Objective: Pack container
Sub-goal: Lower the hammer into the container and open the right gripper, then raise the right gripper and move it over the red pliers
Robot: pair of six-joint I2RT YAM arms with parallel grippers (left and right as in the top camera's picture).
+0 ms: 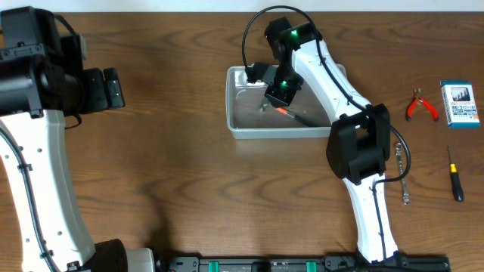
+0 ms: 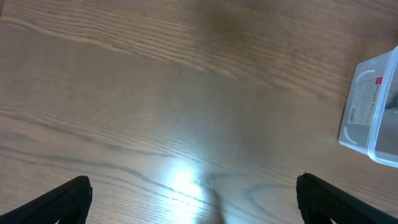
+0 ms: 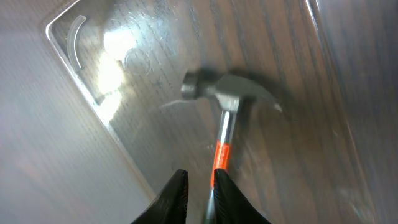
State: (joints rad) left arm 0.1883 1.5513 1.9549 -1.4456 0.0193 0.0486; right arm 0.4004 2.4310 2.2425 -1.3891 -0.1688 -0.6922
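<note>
Container (image 1: 249,130) stands mid-desk (image 1: 174,166). The overhead view shows the right arm reaching into it. Pliers (image 1: 421,106), a blue-and-white box (image 1: 460,103) and a screwdriver (image 1: 454,174) lie well apart to its right.

The right wrist and overhead views show the hammer (image 3: 230,93) inside the container. Its handle runs between the fingers of the right tool (image 3: 202,196), which stand slightly parted, with a gap beside one finger.

The left wrist view shows the left tool (image 2: 196,208) wide open and holding nothing, with the container at the frame edge.

Right arm (image 1: 333,85) extended, jaws barely parted.
</note>
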